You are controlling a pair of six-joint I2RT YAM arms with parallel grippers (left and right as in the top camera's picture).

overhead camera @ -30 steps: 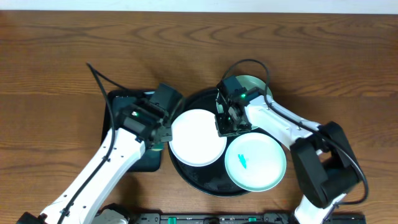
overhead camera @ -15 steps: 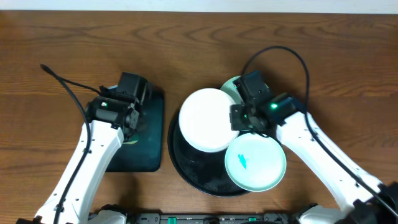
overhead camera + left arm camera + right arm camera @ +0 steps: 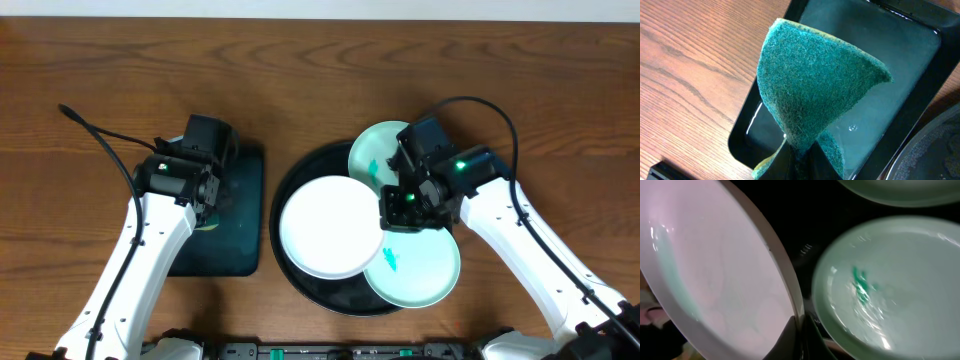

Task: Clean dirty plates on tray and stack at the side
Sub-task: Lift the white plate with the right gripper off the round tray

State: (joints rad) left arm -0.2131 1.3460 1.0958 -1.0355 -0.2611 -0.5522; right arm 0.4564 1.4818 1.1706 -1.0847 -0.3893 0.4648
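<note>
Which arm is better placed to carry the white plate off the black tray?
Right. The right hand is clamped on the white plate at its rim, while the left hand holds the sponge over the rectangular tray, apart from the plates.

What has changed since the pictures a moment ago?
The left end effector, shut on the green sponge, pulled away from the black tray to above the small green tray. The right end effector, gripping the white plate by its rim, carried it toward the back, then forward again. The front mint plate and back mint plate stayed put.
</note>
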